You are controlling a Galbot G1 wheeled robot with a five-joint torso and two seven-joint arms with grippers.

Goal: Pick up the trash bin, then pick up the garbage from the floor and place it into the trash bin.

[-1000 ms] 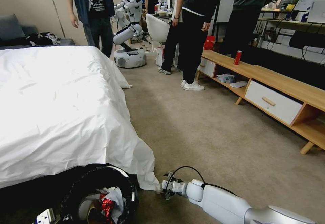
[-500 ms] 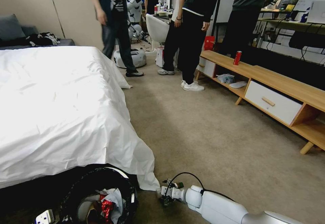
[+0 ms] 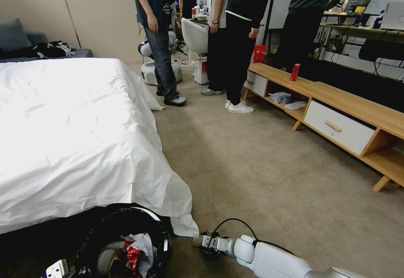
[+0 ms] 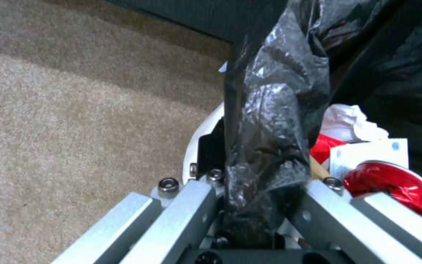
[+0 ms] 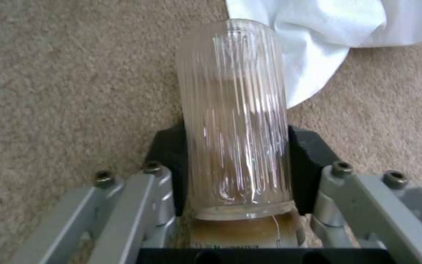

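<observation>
While its black pads press both sides of a ribbed clear bottle (image 5: 234, 121), the right tool (image 5: 234, 146) sits low over the carpet floor (image 3: 269, 173), just beside the hanging corner of the white bed sheet (image 5: 313, 33); in the head view this right tool (image 3: 204, 241) reaches out from the white arm at the lower edge, next to the foot corner of the bed (image 3: 71, 131). Clamped narrow on a fold of crinkled black liner, the left tool (image 4: 260, 205) grips the trash bin (image 4: 269, 110) at its white rim. This trash bin (image 3: 126, 240) rests beneath the bed's near edge, holding white tissue (image 4: 348, 121) and a crushed red can (image 4: 396, 187).
</observation>
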